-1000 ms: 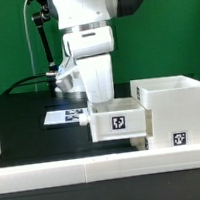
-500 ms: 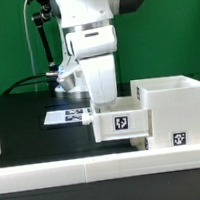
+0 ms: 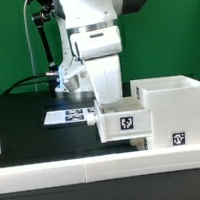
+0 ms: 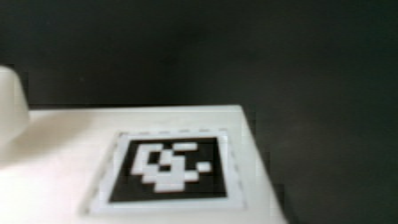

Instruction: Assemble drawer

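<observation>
I see a green wall behind the black desk; a white rail lines its front edge.

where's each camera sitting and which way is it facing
Exterior view: off the arm, a little above box height, looking slightly down across the black table at the white drawer box, the tagged drawer part and the marker board; the arm's white wrist shows, the claw itself hidden.
Wrist view: on the wrist, very close to a white tagged panel, blurred; no claw fingers show.
Shared: probably that tagged drawer part.
</observation>
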You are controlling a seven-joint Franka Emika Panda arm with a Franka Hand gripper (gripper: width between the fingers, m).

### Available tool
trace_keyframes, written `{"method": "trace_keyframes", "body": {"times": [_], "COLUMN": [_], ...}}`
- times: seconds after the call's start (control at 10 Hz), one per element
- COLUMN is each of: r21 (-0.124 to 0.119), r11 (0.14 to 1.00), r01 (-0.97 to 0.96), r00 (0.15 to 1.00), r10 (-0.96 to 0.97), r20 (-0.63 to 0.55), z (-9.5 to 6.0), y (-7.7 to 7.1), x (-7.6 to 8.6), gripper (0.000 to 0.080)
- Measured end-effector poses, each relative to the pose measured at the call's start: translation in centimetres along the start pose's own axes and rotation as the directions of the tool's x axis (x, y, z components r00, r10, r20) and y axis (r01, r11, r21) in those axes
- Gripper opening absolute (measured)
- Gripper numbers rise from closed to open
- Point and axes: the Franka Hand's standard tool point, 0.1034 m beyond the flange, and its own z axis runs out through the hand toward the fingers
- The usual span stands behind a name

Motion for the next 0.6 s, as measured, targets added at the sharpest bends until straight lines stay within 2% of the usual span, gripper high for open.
{"method": "trace_keyframes", "body": {"times": [0.6], "r21": [-0.004], "r11": [1.000], "r01": [-0.004], "r00": [1.000], "r10": [0.004], "r20": [-0.001], "z": [0.03], "y": [0.06], "x": [-0.17], "gripper": [0.0041]}}
